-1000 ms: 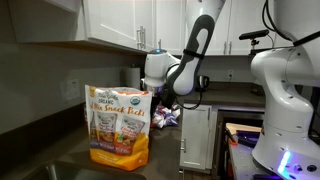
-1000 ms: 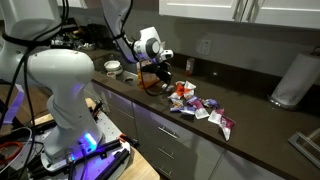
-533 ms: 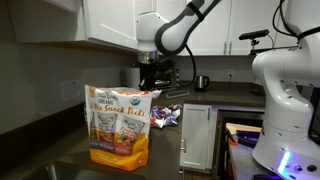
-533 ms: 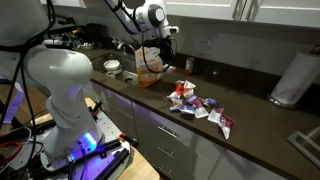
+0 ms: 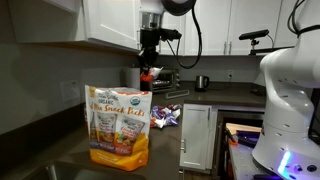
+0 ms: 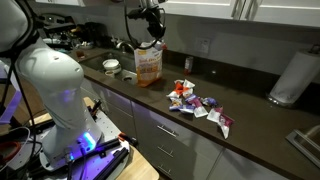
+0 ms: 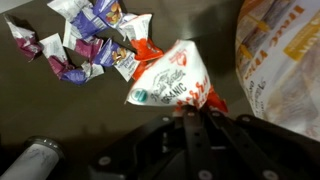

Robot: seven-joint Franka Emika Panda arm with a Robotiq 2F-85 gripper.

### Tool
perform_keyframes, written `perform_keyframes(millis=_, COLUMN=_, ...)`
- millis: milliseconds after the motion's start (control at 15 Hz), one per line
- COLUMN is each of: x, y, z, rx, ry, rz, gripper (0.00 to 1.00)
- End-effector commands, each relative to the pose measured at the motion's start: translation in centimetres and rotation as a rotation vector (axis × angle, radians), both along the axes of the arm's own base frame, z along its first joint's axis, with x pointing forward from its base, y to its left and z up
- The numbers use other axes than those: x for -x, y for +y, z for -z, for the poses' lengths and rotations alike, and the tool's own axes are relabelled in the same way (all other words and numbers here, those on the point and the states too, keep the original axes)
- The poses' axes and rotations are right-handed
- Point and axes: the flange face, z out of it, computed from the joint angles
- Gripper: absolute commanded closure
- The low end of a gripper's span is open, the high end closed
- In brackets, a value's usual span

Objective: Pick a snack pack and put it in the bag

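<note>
My gripper (image 7: 193,112) is shut on a small reddish-orange snack pack (image 7: 172,78), which hangs from the jaws in the wrist view. In both exterior views the gripper (image 5: 150,60) (image 6: 153,22) is raised well above the counter, with the pack (image 5: 150,73) below it. The large orange-yellow bag (image 5: 118,127) printed "Snack Pack" stands upright on the counter; it also shows in an exterior view (image 6: 149,66) under the gripper and at the right edge of the wrist view (image 7: 285,55).
A pile of small purple-and-white and red packets (image 6: 197,105) (image 7: 88,40) lies on the dark counter. A paper towel roll (image 6: 291,80), a bowl (image 6: 112,68), a kettle (image 5: 201,82) and upper cabinets (image 5: 110,25) are nearby. The white base of my arm stands beside the counter.
The arm has risen almost straight up from the packet pile with the snack pack in its jaws.
</note>
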Motion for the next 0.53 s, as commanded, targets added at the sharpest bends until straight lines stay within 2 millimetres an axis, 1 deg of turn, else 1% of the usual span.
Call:
perform_keyframes(millis=0, x=1.7, y=1.3, z=-2.9, rx=-0.083, ry=0.004, rz=-0.018, gripper=0.96)
perform_keyframes(millis=133, x=2.1, y=2.6, z=-3.8, rx=-0.137, ry=0.001, rz=-0.029, gripper=0.96)
perform_keyframes(millis=267, x=2.3, y=4.0, z=-4.2, rx=-0.188, ry=-0.016, rz=-0.048, gripper=0.96)
perform_keyframes(millis=467, x=1.9, y=6.4, z=-3.5, rx=-0.229, ry=-0.071, rz=-0.075, gripper=0.96)
